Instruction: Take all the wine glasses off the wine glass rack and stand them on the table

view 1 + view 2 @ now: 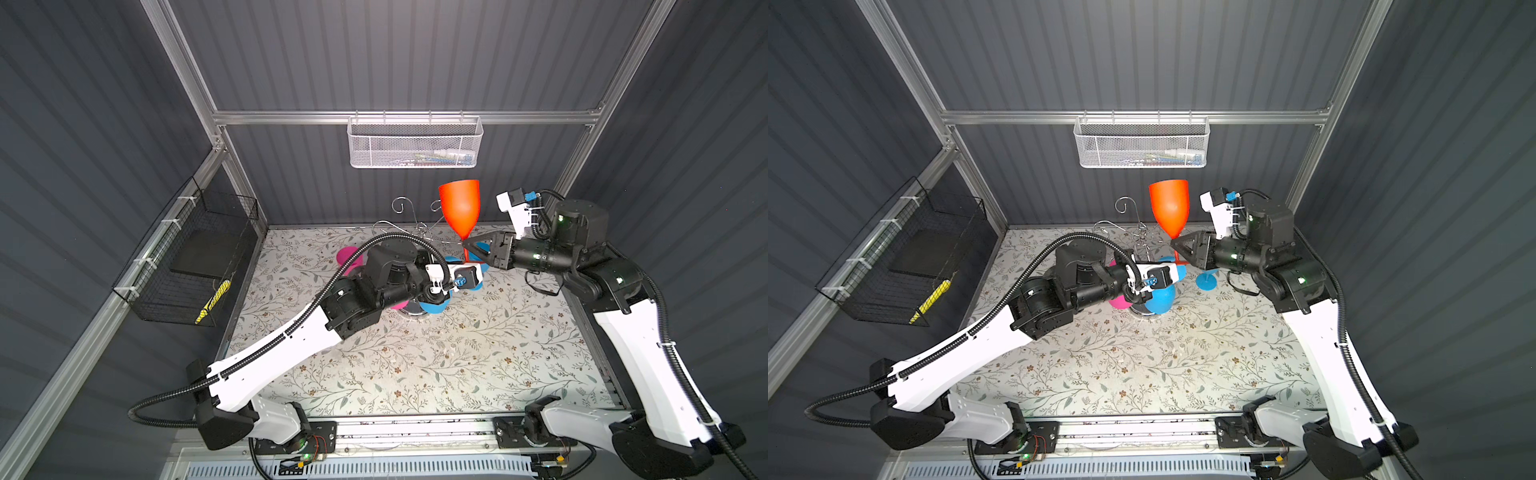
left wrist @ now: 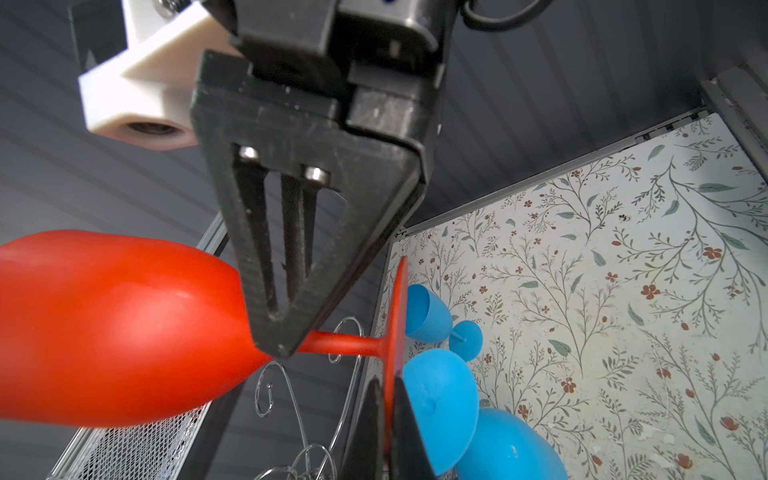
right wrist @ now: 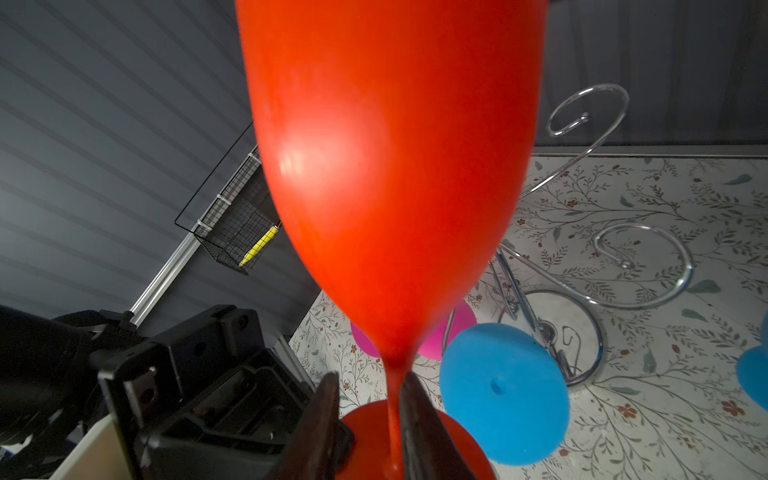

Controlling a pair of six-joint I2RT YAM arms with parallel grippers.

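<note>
Red bowl right up against the right wrist lens: that's the wine glass, upright, stem pointing down. Just under the bowl the right gripper straddles the stem. Its jaws are narrow, one finger against the stem and a sliver of daylight at the other, so it's not clamped. Lower down, the left gripper is pinched tight on the rim of the glass's round foot, which runs edge-on between its fingers. From the right wrist, the rack sits off to one side, its scroll arms curling clear of the glass. In both top views the glass is up over the table, just right of the rack, its bowl level with the top scrolls. Blue glasses and a pink one crowd the rack's mirror base, beneath the left arm.
</note>
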